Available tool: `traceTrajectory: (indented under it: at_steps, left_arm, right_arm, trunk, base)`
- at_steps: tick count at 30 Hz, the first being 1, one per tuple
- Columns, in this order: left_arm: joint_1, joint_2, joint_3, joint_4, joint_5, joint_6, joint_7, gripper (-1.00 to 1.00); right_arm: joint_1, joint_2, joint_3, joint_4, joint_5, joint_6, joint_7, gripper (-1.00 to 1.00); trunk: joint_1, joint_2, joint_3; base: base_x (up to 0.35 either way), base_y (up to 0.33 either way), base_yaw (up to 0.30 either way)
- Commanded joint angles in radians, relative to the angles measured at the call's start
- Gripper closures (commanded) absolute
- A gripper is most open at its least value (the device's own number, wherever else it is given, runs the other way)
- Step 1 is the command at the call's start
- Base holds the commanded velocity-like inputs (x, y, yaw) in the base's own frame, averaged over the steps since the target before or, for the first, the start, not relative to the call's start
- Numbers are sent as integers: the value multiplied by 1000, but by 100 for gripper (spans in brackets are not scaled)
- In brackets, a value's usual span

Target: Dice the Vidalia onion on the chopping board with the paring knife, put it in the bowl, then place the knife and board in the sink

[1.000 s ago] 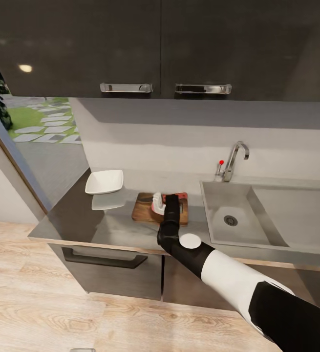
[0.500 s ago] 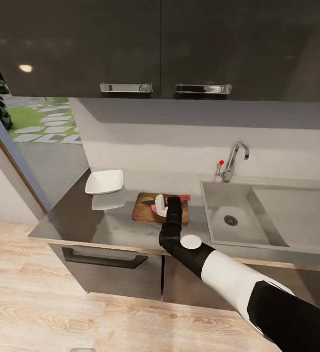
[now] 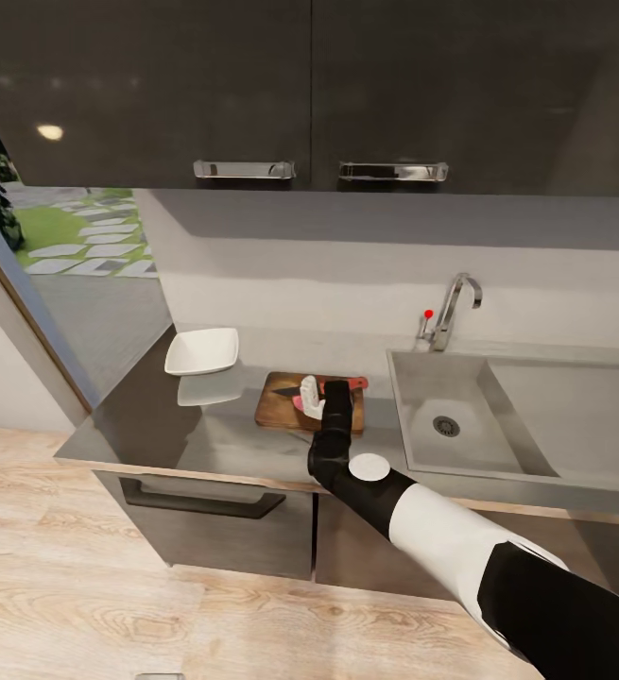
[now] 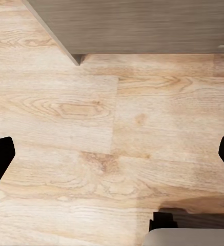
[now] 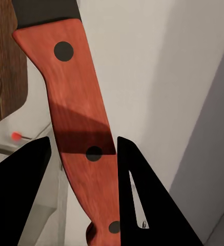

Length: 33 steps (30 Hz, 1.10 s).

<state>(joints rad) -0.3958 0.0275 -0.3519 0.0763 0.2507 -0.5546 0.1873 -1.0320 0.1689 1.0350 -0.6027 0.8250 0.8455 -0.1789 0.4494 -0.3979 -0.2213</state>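
We grip the slim red-handled paring knife (image 5: 83,128) in our right pincer (image 3: 333,395), fingers pressed on its handle, blade running toward 9 o'clock over the dark brown wooden chopping board (image 3: 276,401). The small pale-pink Vidalia onion (image 3: 297,402) sits just under the blade, at the pincer's 9 o'clock. Our left pincer (image 4: 112,154) hangs spread above the floor.

The grey countertop (image 3: 148,425) is carrying a white bowl (image 3: 201,351) near its left end and a brown chopping board (image 3: 281,401) just beside the sink (image 3: 422,387), which is sitting recessed into it.
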Motion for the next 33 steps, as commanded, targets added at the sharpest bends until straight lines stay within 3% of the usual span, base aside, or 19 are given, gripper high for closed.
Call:
traceTrajectory:
  at_steps: [1, 18, 24, 25, 33]
  left_arm:
    - [-2, -1, -9, 3, 6, -5, 2, -100]
    - [-2, -1, -9, 3, 6, -5, 3, -100]
    - [-2, -1, -9, 3, 6, -5, 2, -100]
    - [-2, -1, -9, 3, 6, -5, 2, -100]
    - [-2, -1, -9, 3, 6, -5, 3, -100]
  right_arm:
    - [-2, 0, 7, 1, -6, 6, -5, 100]
    - [-2, -5, 7, 2, -7, 6, -5, 100]
    - [-2, -8, 7, 14, -51, 5, -4, 100]
    - [-2, -5, 8, 72, -63, -18, -5, 100]
    - [-2, -4, 7, 72, -63, -19, -8, 100]
  trunk:
    - [1, -2, -2]
    - [1, -2, -2]
    - [1, -2, -2]
    - [1, -2, -2]
    - [1, -2, -2]
  base:
    - [6, 0, 0]
    - [105, 25, 0]
    - [1, 0, 0]
    - [0, 0, 0]
    - [0, 0, 0]
